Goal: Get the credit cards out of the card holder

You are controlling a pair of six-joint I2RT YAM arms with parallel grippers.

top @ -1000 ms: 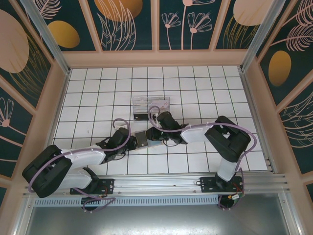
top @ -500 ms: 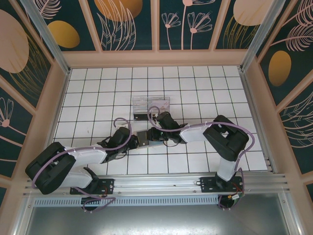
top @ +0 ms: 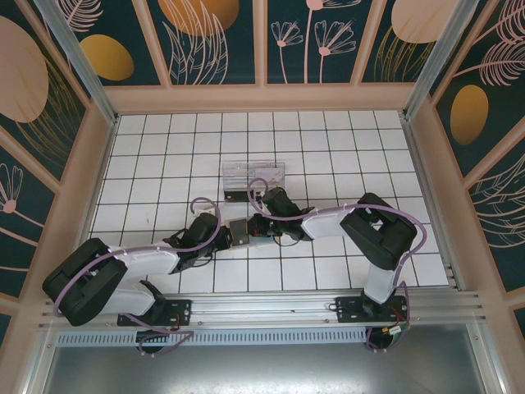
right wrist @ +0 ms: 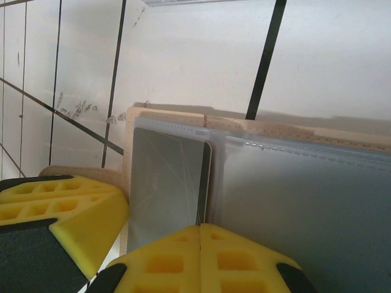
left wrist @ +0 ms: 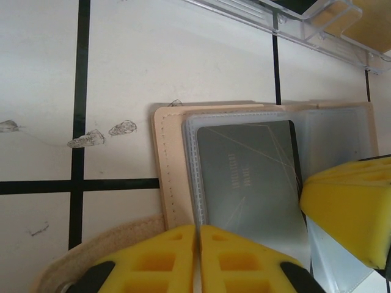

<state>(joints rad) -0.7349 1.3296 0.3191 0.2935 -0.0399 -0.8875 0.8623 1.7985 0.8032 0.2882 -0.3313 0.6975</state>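
Tan card holder (left wrist: 164,165) edges cropped; left hand (left wrist: 198,238), right hand (right wrist: 200,237) pinched together, grip contents unclear.

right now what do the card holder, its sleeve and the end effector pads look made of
Card holder: tan leather or imitation, matte, stitched edge. Sleeve: clear soft plastic, glossy, scratched; a grey card shows through. Pads: yellow moulded plastic or rubber, matte, with waffle pockets.

Your two arms stretch low from the near edge and meet mid-table, wrists angled toward each other. Your left gripper (top: 226,235) has its yellow fingers (left wrist: 160,259) pressed together. Your right gripper (top: 256,229) is closed too, tips just beside the left's.
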